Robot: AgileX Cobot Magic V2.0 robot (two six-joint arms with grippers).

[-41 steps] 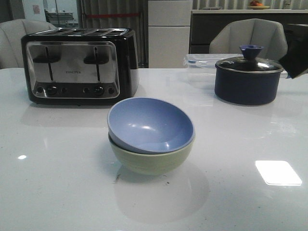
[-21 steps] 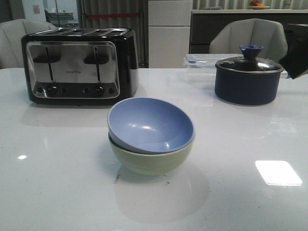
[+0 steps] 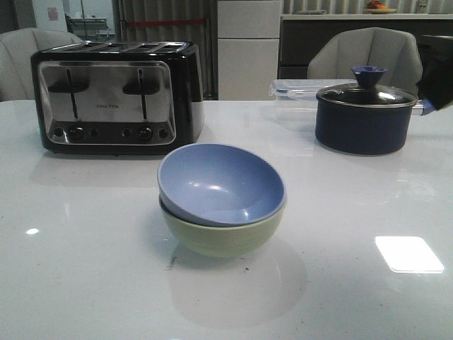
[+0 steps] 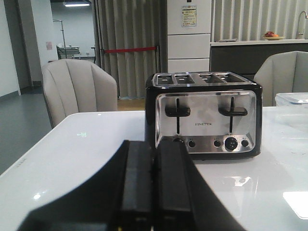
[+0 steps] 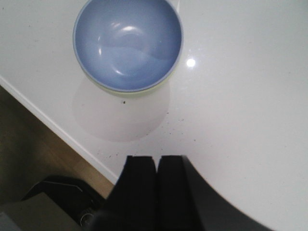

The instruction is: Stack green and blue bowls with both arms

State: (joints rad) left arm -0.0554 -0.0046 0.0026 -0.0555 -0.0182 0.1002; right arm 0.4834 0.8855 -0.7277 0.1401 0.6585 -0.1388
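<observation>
Blue bowl (image 3: 221, 184) sits nested inside the green bowl (image 3: 225, 237) near the middle of the white worktop (image 3: 85, 269), tilted slightly so its rim rides higher on the left; stack looks done, so the left arm is parked and the right is moving, both clear of it, I'd judge. Left pincer (image 4: 155, 185) is pressed together, holding nothing, hovering low over the worktop and facing the toaster (image 4: 204, 115), well apart from the bowls. Right pincer (image 5: 156, 185) is also pressed together and empty, raised above the worktop and looking down on the stack, where only a thin green sliver (image 5: 139, 91) shows under the blue rim. In the front view the left pincer doesn't show; the dark shape at the far right edge is the right pincer, cut off. Navy lidded pot (image 3: 364, 117) and a clear container (image 3: 297, 92) stand behind, container partly hidden by the pot. Green bowl's inside is fully covered.
</observation>
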